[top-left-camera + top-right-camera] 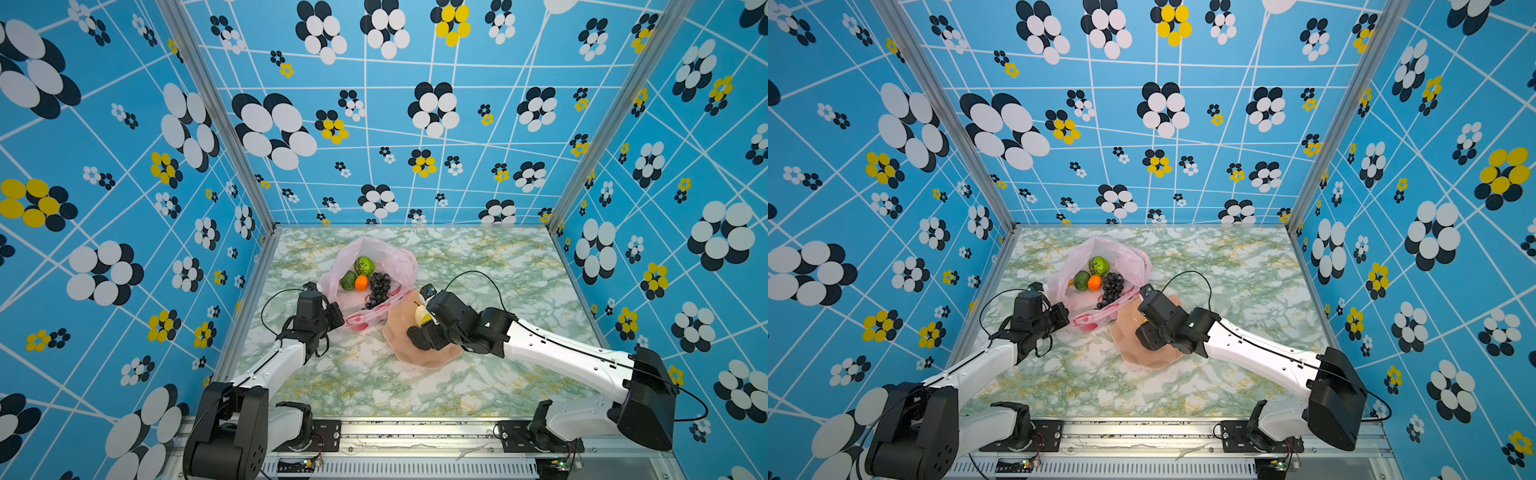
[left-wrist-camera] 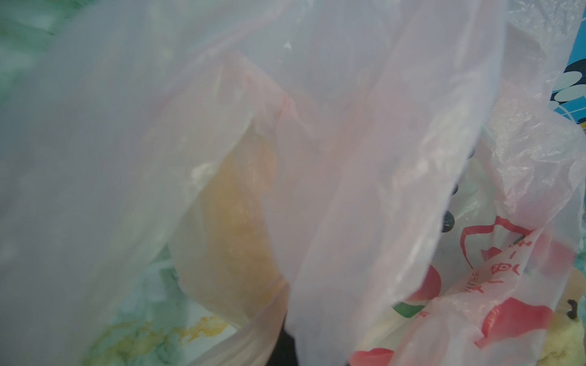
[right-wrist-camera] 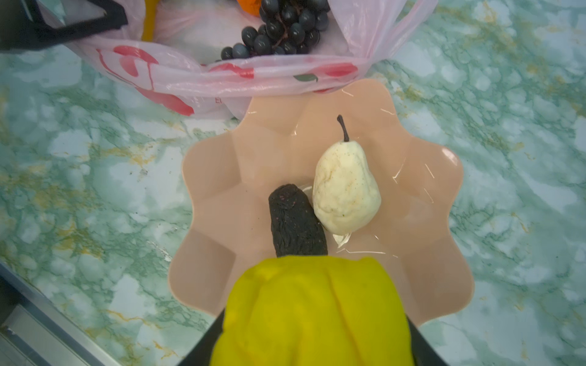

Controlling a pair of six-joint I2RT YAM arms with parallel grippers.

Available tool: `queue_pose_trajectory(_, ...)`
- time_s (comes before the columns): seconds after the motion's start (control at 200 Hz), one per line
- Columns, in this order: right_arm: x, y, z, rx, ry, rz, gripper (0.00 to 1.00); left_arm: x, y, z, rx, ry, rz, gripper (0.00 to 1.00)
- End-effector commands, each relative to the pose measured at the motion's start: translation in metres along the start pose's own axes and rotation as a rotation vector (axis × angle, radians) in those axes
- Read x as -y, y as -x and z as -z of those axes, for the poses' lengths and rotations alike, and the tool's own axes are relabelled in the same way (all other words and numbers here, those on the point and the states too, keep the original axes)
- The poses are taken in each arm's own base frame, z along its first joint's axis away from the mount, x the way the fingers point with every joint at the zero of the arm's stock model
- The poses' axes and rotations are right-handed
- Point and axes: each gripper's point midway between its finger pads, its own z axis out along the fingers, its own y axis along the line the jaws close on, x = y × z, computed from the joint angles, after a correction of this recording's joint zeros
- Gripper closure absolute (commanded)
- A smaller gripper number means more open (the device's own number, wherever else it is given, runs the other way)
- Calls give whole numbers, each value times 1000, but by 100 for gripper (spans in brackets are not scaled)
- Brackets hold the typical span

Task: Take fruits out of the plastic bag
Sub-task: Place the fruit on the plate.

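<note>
Right wrist view: the right jaws hold a soft yellow toy fruit (image 3: 312, 310) over the peach scalloped plate (image 3: 421, 221). Dropped here, it could strike the dark avocado (image 3: 296, 225) and pale pear (image 3: 345, 190) and roll onto the marbled counter (image 3: 95, 190). The right arm (image 1: 561, 353) reaches toward far left, wrist tipped down. The left jaws pinch the near-left rim of the translucent pink plastic bag (image 1: 399, 257), with the dark purple grape bunch (image 1: 379, 289) and orange (image 1: 361, 282) inside.

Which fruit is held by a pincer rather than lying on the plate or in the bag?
The yellow fruit, clamped in the right pincer above the plate; the pear and dark fruit rest on it.
</note>
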Motion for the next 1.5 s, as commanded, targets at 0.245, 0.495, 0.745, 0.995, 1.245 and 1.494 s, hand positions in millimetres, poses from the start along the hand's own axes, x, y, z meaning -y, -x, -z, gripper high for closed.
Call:
queue_pose_trajectory(0.245,31,-50,-11,-107,-105,-81,45,-3,-6,-3,-19,-3,-6,100)
queue_pose_trajectory(0.495,37,-53,-28,-124,-109,-122,45,-5,-7,-3,-17,3,-7,100)
queue_pose_trajectory(0.745,38,-56,-40,-143,-119,-121,44,-4,-6,-3,-18,-1,-8,100)
queue_pose_trajectory(0.995,36,-56,-53,-171,-131,-104,42,-4,-6,-3,-15,-1,-9,100)
queue_pose_trajectory(1.245,35,-54,-57,-172,-132,-92,36,-4,-6,-3,-17,-1,-9,100)
queue_pose_trajectory(1.494,37,-50,-54,-170,-142,-81,24,-3,-5,-2,-14,-4,-10,100)
